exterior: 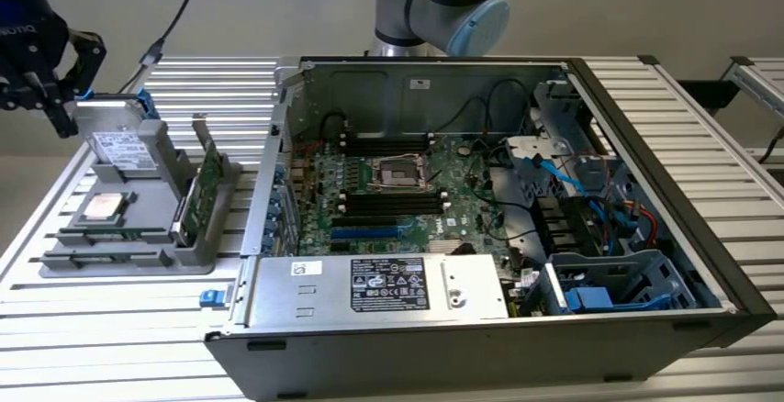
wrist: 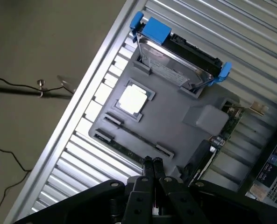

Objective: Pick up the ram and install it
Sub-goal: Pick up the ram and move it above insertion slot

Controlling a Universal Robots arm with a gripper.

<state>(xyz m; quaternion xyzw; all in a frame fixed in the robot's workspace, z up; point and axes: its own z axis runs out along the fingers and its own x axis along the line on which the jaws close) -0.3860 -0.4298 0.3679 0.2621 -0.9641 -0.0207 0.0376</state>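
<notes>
**Ram lies in its holder; gripper shut and empty**

The ram (exterior: pixel 110 235) (wrist: pixel 122 149) lies flat along the near edge of a grey holder (exterior: pixel 147 260) (wrist: pixel 175 130), at the left of the exterior view. It is one thin dark-green stick, seated between small end clips.

The gripper (exterior: pixel 64 127) (wrist: pixel 152 162) hangs at the upper left of the exterior view, above the holder's far end and well apart from the ram. Its fingers are pressed together with nothing between them. In the wrist view the closed tips line up just past one end of the ram.

The holder carries four parts, one of each:
- the ram
- a square silver processor (exterior: pixel 105 206) (wrist: pixel 132 99) in a shallow recess
- a drive (exterior: pixel 119 142) (wrist: pixel 175 63) with blue end pieces, propped at the far end
- a broader green card (exterior: pixel 202 191) (wrist: pixel 224 122) standing on edge along the side nearest the case

The open black case (exterior: pixel 722 273) lies on its side in the middle of the exterior view. Inside it are:
- a green board (exterior: pixel 460 205) with a bare socket between two banks of dark slots
- a silver power supply (exterior: pixel 380 287) along the near wall
- blue cables and a blue cage at the right

The arm (exterior: pixel 442 3) rises behind the case, at the top centre.

Everything stands on a table (exterior: pixel 686 136) (wrist: pixel 250 28) of ribbed aluminium slats. Beyond its edge the wrist view shows a plain beige floor (wrist: pixel 35 37) crossed by thin dark cables (wrist: pixel 17 86). A pale wall closes the back of the exterior view.
</notes>
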